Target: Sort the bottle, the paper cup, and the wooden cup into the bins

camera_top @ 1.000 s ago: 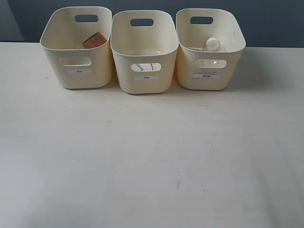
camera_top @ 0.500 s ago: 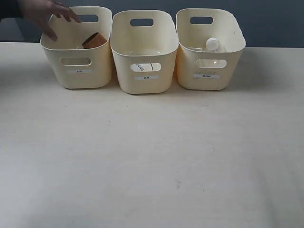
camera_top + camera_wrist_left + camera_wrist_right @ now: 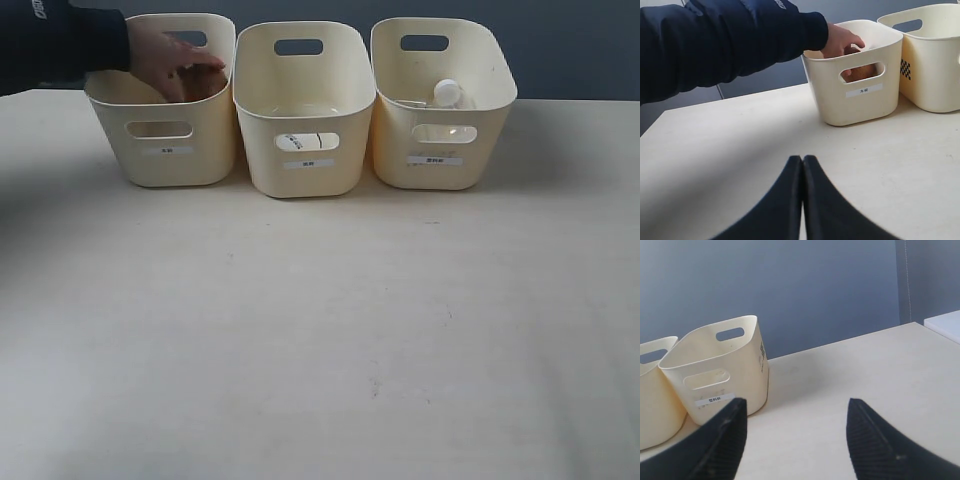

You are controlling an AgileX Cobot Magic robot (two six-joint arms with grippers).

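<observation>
three bins [image 3: 305, 110] stand side by side at the table's [image 3: 320, 330] far edge, a person's hand [image 3: 170, 62] reaching into the left one, the bottle [image 3: 447, 93] inside the right one.

lab: bare table [image 3: 320, 330], labelled bins [image 3: 304, 110].

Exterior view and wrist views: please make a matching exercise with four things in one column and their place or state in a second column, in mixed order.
Things:
1. bottle
2. hand
3. left gripper
4. right gripper

States:
A. jaws apart, holding nothing
B. reaching into the left bin
C. lying in the right bin
D. jaws closed together, empty

Pairs: 1-C, 2-B, 3-D, 4-A
</observation>
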